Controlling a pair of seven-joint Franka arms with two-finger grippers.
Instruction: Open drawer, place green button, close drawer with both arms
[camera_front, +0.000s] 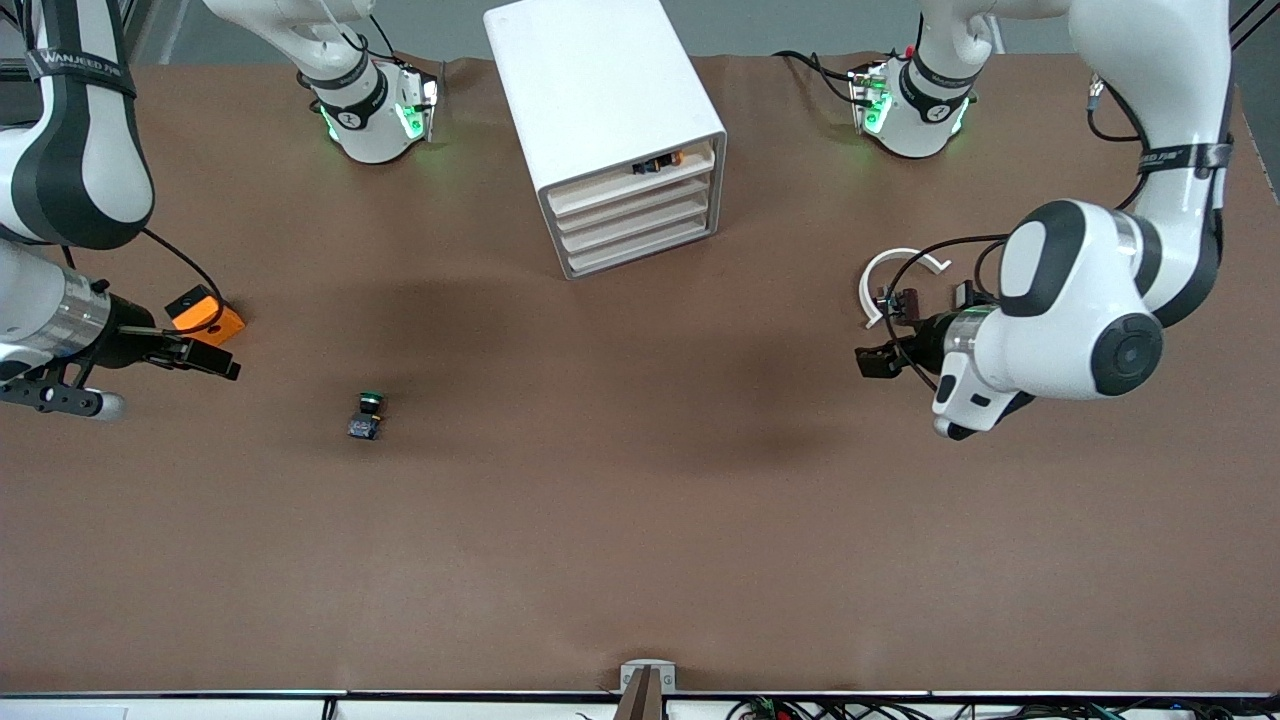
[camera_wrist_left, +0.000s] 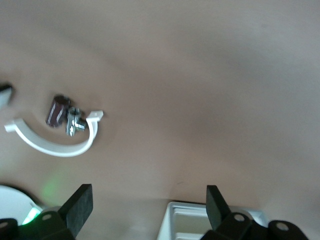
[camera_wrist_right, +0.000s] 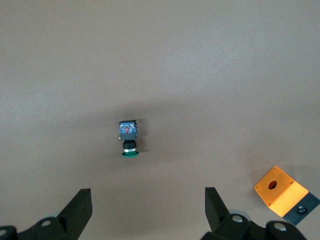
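button (camera_front: 367, 416) on its side, green cap toward the cabinet (camera_front: 610, 130)

A brown table (camera_front: 640, 520) carries a white cabinet (camera_front: 600, 90) with white trays. The button (camera_front: 367, 415) wears a green cap over a black-blue body. There is an orange cube (camera_front: 205, 315) and a white arc (camera_front: 885, 280).

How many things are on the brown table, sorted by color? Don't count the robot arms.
White: 2, the cabinet and the curved arc
Orange: 1, the cube with a hole
Green-capped: 1, the button
Dark: 2, the small cylinder by the arc and the black block near it
Silver: 1, the metal fitting by the arc
Total: 7
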